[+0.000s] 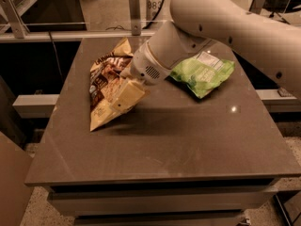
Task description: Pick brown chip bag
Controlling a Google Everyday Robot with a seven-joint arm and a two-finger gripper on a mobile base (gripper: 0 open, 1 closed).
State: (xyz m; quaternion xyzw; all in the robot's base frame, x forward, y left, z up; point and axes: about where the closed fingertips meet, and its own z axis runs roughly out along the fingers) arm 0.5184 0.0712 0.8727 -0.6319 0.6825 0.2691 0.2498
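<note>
The pincer (123, 100) is closing on the brown chip bag (101, 86) at the worktop's (178, 140) left-middle, the bag's long axis running steeply from its near-left corner up toward the far edge.

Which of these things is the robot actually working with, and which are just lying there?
In the job:
brown chip bag, on the table's left side
gripper, right against that bag's front

Just lying about:
green bag, flat on the right
table, under both bags
</note>
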